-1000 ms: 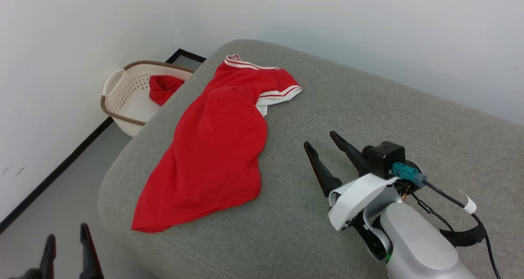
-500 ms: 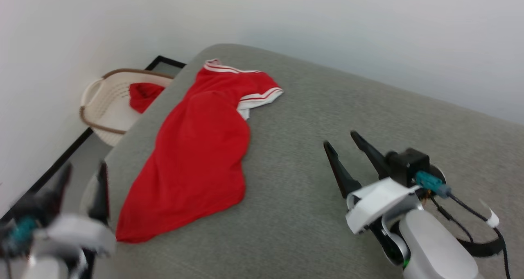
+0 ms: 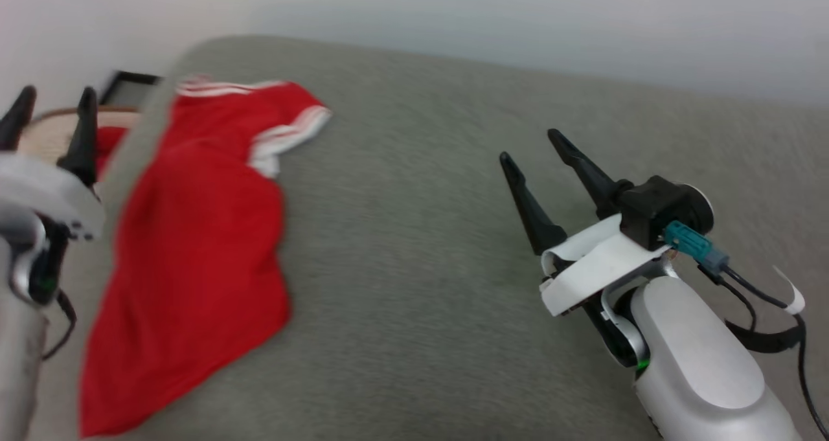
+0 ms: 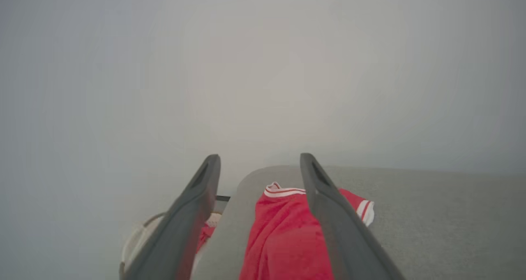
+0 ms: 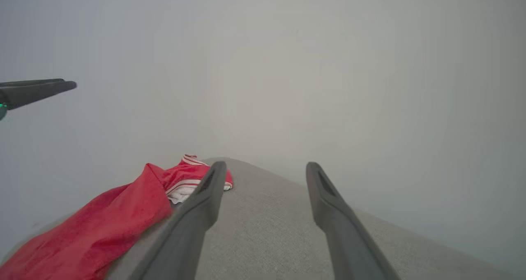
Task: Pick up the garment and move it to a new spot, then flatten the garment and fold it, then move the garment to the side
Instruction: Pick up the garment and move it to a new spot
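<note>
On the left end of the grey cushion (image 3: 421,266) lies the garment (image 3: 194,234), a red jersey spread loose and rumpled, neither flat nor folded; its striped sleeve and collar trim lie toward the cushion's far edge, its hem reaches toward the cushion's near left corner, and one long side runs close along the cushion's left edge. Just off that left edge hangs the left gripper (image 3: 53,101), raised, its fingers parted with nothing between them, near the cloth but not touching it; the left wrist view looks along those fingers toward the pale wall beyond the cushion, with the jersey low between them. Over the cushion's right half stands the right gripper (image 3: 530,147), fingers spread wide and empty, bare cushion between it and the jersey. Beyond the cushion's left edge, lower down, sits a pale basket (image 4: 139,239) with another scrap of red cloth in it; the head view is blurred there.

By my reading the first step, the pick-up, is in hand and no grasp is made yet. The next move seems to call for the left gripper to swing in over the cushion, tip down onto a raised fold and pinch it; the right would need to cross the bare cushion for a second hold near the sleeve.
</note>
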Motion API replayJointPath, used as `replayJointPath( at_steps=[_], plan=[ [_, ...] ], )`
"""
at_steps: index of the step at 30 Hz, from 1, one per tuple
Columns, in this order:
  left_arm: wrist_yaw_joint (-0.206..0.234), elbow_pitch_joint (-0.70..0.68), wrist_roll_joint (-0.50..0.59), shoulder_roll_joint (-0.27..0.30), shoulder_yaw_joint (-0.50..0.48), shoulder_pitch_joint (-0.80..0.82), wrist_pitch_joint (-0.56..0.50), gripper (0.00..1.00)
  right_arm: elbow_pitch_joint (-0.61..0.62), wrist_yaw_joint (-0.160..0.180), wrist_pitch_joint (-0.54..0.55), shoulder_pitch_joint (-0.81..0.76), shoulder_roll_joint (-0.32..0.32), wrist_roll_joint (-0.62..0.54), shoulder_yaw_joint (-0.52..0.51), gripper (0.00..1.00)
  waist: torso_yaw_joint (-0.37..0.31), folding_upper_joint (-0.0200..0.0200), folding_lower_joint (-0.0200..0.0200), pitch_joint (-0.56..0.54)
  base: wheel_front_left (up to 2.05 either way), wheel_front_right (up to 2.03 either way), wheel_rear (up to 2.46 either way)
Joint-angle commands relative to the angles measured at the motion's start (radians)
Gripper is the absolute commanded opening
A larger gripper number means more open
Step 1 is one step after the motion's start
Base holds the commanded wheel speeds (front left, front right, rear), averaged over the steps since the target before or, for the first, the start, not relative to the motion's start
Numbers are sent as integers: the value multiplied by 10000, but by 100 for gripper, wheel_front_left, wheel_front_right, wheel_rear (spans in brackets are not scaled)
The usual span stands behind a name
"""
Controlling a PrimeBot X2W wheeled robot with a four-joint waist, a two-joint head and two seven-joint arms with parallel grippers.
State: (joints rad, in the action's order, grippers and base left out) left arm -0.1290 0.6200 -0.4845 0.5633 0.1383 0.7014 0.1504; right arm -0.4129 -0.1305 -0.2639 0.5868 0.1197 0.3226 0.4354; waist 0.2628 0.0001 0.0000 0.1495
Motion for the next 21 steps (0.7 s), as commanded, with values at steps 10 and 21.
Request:
replayJointPath(
  at_steps=[10, 21],
  plan=[
    [-5, 1422, -4940, 1547, 2272, 1224, -5102, 100, 587, -5, -5, 338, -168, -251, 123, 100, -3021, -1, 0, 2801, 0, 0, 0],
    [-5, 2561, -6291, 1952, 3261, 1397, -6333, 100, 992, -5, 75, 449, -149, -539, 42, 100, -3314, -1, 0, 3443, 0, 0, 0]
  ],
)
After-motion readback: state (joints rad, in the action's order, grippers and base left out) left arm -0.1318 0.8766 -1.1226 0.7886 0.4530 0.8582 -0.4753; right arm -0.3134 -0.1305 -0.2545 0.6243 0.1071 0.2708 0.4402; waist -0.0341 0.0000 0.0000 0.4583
